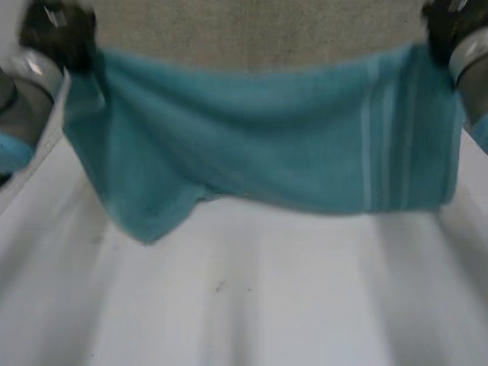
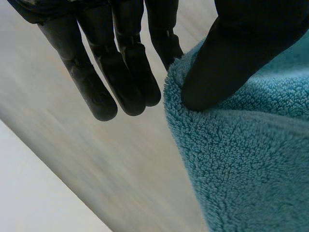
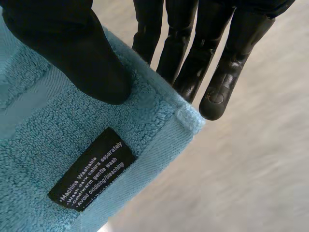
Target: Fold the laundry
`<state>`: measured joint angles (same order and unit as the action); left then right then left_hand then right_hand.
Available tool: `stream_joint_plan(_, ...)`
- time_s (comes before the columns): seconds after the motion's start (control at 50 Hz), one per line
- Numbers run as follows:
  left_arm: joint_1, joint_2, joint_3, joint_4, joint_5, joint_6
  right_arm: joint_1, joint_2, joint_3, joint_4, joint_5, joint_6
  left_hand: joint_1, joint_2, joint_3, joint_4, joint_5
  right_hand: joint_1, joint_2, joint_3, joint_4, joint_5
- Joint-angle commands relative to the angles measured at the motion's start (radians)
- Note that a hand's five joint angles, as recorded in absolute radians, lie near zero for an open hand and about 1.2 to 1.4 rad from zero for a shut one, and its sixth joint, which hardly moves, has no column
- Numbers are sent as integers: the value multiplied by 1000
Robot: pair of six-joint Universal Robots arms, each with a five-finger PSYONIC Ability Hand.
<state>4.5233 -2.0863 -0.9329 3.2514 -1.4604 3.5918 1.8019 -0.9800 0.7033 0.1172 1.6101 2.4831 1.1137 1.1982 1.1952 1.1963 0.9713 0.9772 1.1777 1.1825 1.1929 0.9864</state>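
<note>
The blue towel [image 1: 259, 152] hangs stretched wide over the desk [image 1: 244, 313]. Its long side runs from the left robot hand [image 1: 57, 34] to the right robot hand [image 1: 446, 29]. Each one pinches a top corner between thumb and fingers. The black tag [image 3: 91, 169] sits by the right thumb. The rest hangs below both.

A black label [image 3: 91, 169] is sitting on the teal towel [image 3: 34, 130], sewn near its corner in the right wrist view. It is carrying small white print in four lines, each one opening with a dot. The lines are reading "Machine Washable", "Wash dark colors separately", "Cold/warm gentle wash" and "Avoid oxidising/bleaching", the last one running close along the label's edge.
</note>
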Motion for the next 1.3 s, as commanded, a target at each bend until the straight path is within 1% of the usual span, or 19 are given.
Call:
stream_joint_plan(0.02,-4,141,60,257,2,-80,-15,-218,91,-277,7,128,283,198,201,200,250,419,219,214,203,235)
stream_joint_plan(0.1,10,184,-19,225,9,-174,-16,-319,286,-310,-10,132,283,198,201,200,250,419,219,214,203,235)
stream_joint_plan(0.16,19,210,-105,199,20,-209,-18,-368,436,-321,-38,134,283,198,201,200,250,419,219,214,203,235)
stream_joint_plan(0.2,31,232,-213,180,43,-220,-19,-397,510,-321,-58,134,283,198,201,200,250,419,219,214,203,235)
stream_joint_plan(0.28,60,262,-375,174,72,-219,-24,-457,700,-323,-134,134,283,198,201,200,250,419,219,214,203,235)
stream_joint_plan(0.3,75,281,-458,172,83,-219,-24,-465,772,-324,-171,134,283,198,201,200,250,419,219,214,203,235)
stream_joint_plan(0.32,88,297,-547,177,90,-219,-26,-465,806,-324,-186,132,283,198,201,200,250,419,219,214,203,235)
stream_joint_plan(0.4,99,310,-748,189,124,-211,-61,-462,967,-324,-246,123,274,190,193,192,242,419,219,214,203,235)
stream_joint_plan(0.48,96,304,-883,202,170,-186,-128,-445,1093,-335,-277,131,236,152,155,154,204,419,219,214,203,235)
stream_joint_plan(0.54,89,295,-929,206,184,-160,-171,-395,1153,-366,-297,134,163,78,81,80,131,419,219,214,203,235)
stream_joint_plan(0.58,88,278,-946,211,184,-130,-190,-378,1174,-381,-305,134,75,-10,-7,-8,43,419,219,214,203,235)
stream_joint_plan(0.6,105,155,-945,271,173,-70,-311,-378,1182,-395,-361,258,-351,-436,-432,-434,-383,419,219,214,203,235)
stream_joint_plan(0.62,105,155,-946,271,173,-70,-312,-378,1182,-395,-363,266,-372,-456,-453,-454,-404,419,219,214,203,235)
stream_joint_plan(0.72,105,152,-971,274,164,-68,-317,-375,1180,-401,-364,272,-383,-468,-465,-466,-416,419,219,214,203,235)
stream_joint_plan(0.88,105,163,-985,272,117,-64,-319,-370,1177,-407,-358,270,-383,-468,-465,-466,-416,419,219,214,203,235)
stream_joint_plan(0.94,106,169,-998,271,112,-41,-328,-368,1176,-415,-355,270,-383,-468,-465,-466,-416,419,219,214,203,235)
stream_joint_plan(1.04,120,193,-1015,272,106,47,-352,-368,1171,-415,-352,275,-401,-486,-483,-484,-433,419,219,214,203,235)
stream_joint_plan(1.12,140,193,-1012,277,80,91,-354,-368,1170,-415,-352,275,-404,-489,-485,-487,-436,419,219,214,203,235)
stream_joint_plan(1.3,161,176,-1008,317,49,154,-357,-367,1164,-413,-351,275,-395,-480,-477,-478,-427,419,219,214,203,235)
